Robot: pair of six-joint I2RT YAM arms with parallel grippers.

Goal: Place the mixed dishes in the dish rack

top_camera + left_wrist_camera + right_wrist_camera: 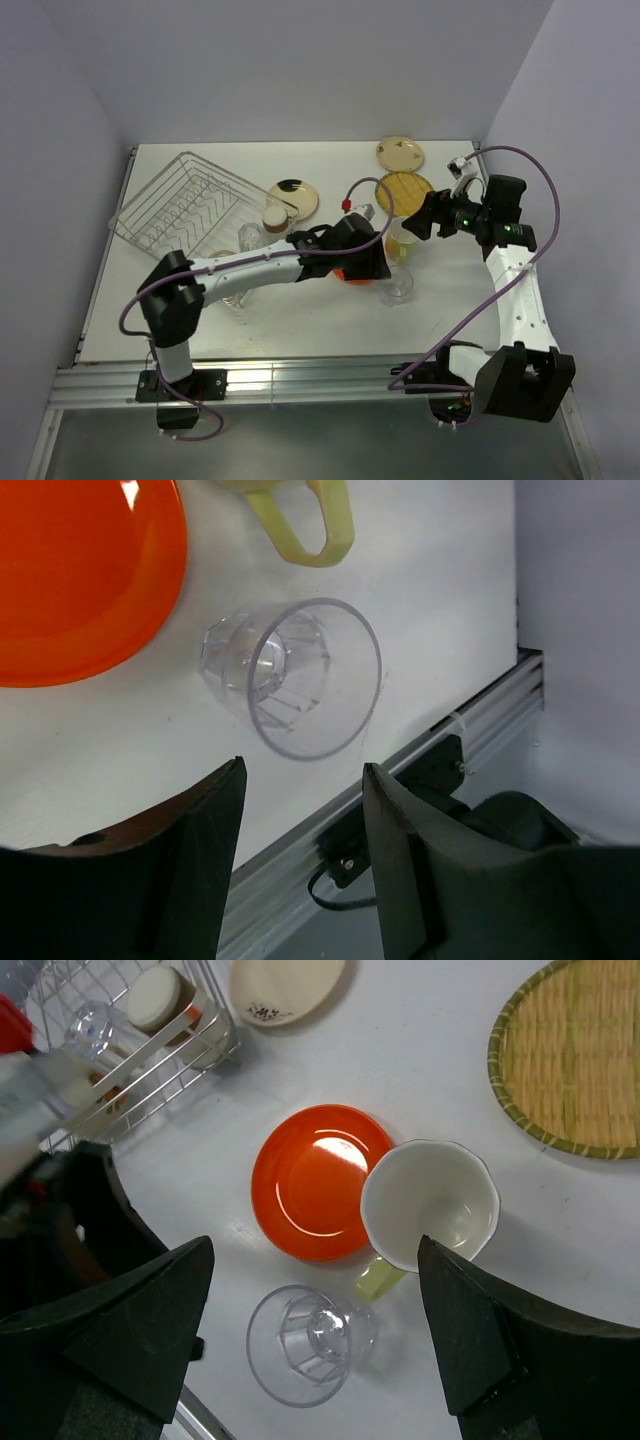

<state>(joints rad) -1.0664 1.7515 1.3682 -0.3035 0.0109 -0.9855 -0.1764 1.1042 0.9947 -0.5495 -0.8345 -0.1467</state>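
Note:
A clear glass [295, 675] stands on the table beside the orange plate [80, 570] and the pale yellow mug [430, 1205]. My left gripper [300, 780] is open and empty, hovering just short of this glass; in the top view it [365, 262] covers most of the orange plate. My right gripper [315, 1245] is open and empty, high above the glass [305, 1345], plate [315, 1185] and mug. The wire dish rack [185, 205] sits at the back left. A second glass [90, 1025] and a cream-topped cup [160, 995] are at its near corner.
A tan woven plate [405, 192] and a cream patterned plate [401, 152] lie at the back right. Another cream plate [297, 198] lies next to the rack. The table's front rail [400, 780] runs in front of the glass. Walls close in on both sides.

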